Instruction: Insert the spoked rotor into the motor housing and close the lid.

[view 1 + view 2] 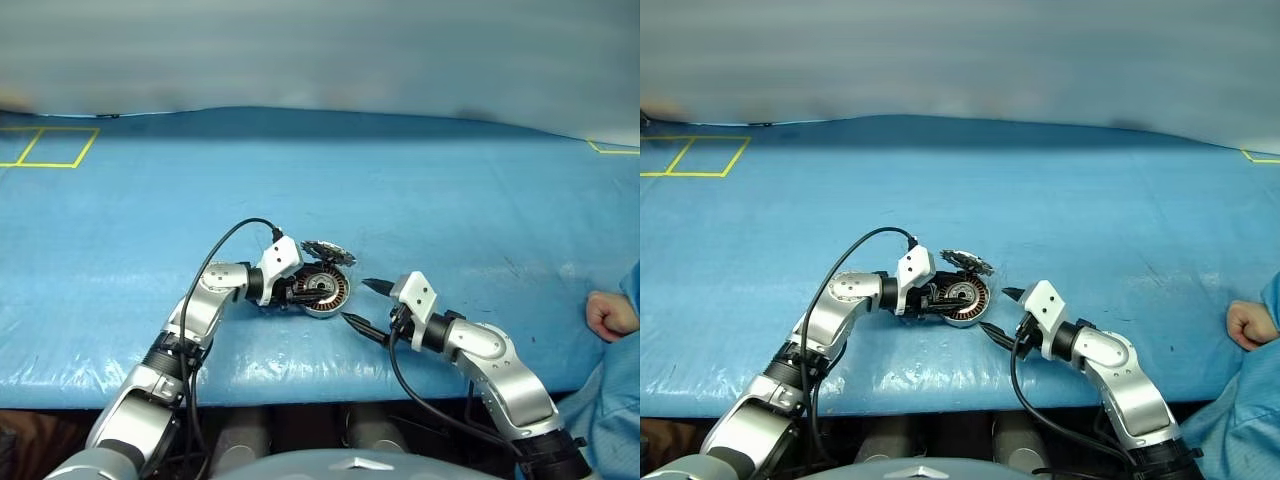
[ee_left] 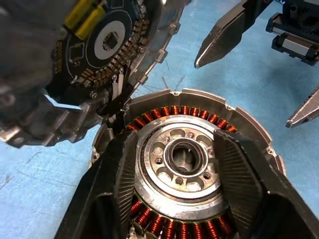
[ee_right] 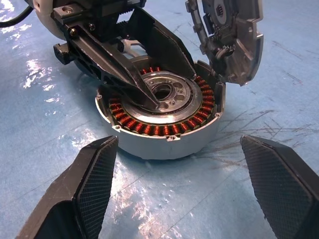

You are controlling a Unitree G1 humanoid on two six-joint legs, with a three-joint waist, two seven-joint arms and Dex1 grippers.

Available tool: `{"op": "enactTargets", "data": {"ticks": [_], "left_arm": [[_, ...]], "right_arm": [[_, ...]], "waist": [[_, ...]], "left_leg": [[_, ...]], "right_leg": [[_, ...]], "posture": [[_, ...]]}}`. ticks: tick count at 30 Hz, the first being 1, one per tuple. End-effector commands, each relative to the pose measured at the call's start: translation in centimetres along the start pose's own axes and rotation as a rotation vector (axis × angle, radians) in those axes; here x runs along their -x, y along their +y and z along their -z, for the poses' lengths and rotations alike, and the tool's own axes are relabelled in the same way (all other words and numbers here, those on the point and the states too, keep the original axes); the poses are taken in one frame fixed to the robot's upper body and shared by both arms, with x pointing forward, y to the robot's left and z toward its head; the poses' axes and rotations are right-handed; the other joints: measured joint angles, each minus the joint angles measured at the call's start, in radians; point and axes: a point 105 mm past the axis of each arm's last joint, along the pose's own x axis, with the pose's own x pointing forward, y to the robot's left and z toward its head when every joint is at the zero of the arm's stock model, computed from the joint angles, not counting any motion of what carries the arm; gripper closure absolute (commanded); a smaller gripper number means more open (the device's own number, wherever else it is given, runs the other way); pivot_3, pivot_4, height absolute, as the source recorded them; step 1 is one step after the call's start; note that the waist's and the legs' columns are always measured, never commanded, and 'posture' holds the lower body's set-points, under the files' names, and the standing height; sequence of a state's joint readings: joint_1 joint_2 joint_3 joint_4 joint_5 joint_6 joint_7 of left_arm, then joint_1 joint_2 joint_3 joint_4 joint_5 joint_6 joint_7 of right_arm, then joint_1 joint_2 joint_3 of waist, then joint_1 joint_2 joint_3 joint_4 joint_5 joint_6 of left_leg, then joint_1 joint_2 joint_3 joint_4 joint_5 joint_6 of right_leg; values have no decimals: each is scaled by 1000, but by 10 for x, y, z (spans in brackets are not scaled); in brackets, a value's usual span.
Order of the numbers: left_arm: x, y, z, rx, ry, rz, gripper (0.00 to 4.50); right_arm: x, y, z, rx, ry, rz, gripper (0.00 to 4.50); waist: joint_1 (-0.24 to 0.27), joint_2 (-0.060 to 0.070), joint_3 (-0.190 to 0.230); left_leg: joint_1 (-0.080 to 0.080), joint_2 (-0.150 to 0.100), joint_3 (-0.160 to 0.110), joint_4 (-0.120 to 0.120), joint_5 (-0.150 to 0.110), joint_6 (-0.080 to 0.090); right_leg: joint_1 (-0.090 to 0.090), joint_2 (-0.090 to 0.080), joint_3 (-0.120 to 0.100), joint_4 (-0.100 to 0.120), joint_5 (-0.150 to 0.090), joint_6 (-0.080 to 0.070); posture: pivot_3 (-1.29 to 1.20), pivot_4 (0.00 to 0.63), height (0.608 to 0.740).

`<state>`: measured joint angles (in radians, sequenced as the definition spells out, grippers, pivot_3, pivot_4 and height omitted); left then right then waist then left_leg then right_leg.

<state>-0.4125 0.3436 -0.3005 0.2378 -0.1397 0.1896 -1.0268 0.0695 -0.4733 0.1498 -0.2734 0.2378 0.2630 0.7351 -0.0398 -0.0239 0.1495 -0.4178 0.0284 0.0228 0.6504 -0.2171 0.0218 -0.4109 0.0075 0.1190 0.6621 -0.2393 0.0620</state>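
The rotor [image 2: 179,162] is seen seated inside the housing [image 3: 164,144], ringed by the copper windings, so the insertion is judged done or all but done. The lid [image 3: 234,35] is stood up, open, on the far edge of the housing, its circuit face turned toward the rotor; closing it is what is left.

The left gripper [image 2: 177,174] is laid low over the housing from the robot's left, pointed to the right and slightly down. Its two fingers [image 2: 122,184] are seen on either side of the rotor, close against its rim, with the hub between them. Whether the rim is pinched or has just been let go cannot be told from the pictures; the jaws are parted about as wide as the rotor.

The right gripper [image 3: 184,189] is held just short of the housing on its near right side, aimed forward and left with a slight downward tilt. Its jaws are spread wide and nothing is held between them; the housing lies ahead of the gap, apart from both tips, and the lid stands beyond it.

Before the lid can be swung down, the left fingers will probably have to be drawn out of the housing, since they lie under the lid's path. A person's hand [image 1: 606,316] rests at the table's right edge, well apart from the work.
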Motion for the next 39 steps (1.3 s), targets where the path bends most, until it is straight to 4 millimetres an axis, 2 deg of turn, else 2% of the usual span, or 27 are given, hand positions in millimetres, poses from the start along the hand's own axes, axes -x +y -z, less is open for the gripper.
{"op": "enactTargets", "data": {"ticks": [1, 3, 6, 11, 21, 31, 39], "left_arm": [[1, 2, -7, 31, -51, -12, 1872], [0, 3, -9, 36, -64, -23, 1872], [0, 5, -11, 42, -79, -36, 2405], [-2, 4, -10, 36, -67, -36, 3985], [-7, 0, 8, -8, 46, -27, 3985], [-14, -19, 23, -48, 147, 29, 3985], [-12, -16, 24, -88, 187, 10, 3985]], "right_arm": [[-1, -2, -8, 33, -23, 3, 361], [-1, -2, -9, 33, -21, 3, 361], [-1, -2, -8, 30, -15, 4, 361], [-2, -2, -5, 28, 1, 11, 361], [-4, -3, -4, 25, 2, 17, 361], [-7, -6, -4, 33, 5, 33, 361], [-9, -7, -4, 43, 8, 36, 361]], "waist": [[0, 0, 0], [1, 0, 0], [1, 0, 0], [1, 0, 0], [2, 0, 0], [3, 1, -2], [2, 1, -2]], "left_leg": [[0, 0, 0, 0, 0, 0], [0, 0, 0, 0, 0, 0], [0, 0, 0, 0, 0, 0], [0, 0, 0, 0, 0, 0], [1, 0, 0, 0, 0, 0], [2, 0, 0, 1, 0, 0], [2, 0, 0, 1, 0, 0]], "right_leg": [[0, 0, 0, 0, 0, 0], [0, 0, 0, 0, 0, 0], [0, 0, 0, 0, 0, 0], [0, 0, 0, 0, 0, 0], [1, 0, 0, 0, 0, 0], [2, 0, 0, 0, 0, 0], [3, 0, 0, 0, 0, 0]], "posture": [[0, 150, 740], [0, 150, 740], [0, 150, 740], [0, 150, 740], [0, 150, 740], [0, 150, 740], [0, 150, 740]]}}
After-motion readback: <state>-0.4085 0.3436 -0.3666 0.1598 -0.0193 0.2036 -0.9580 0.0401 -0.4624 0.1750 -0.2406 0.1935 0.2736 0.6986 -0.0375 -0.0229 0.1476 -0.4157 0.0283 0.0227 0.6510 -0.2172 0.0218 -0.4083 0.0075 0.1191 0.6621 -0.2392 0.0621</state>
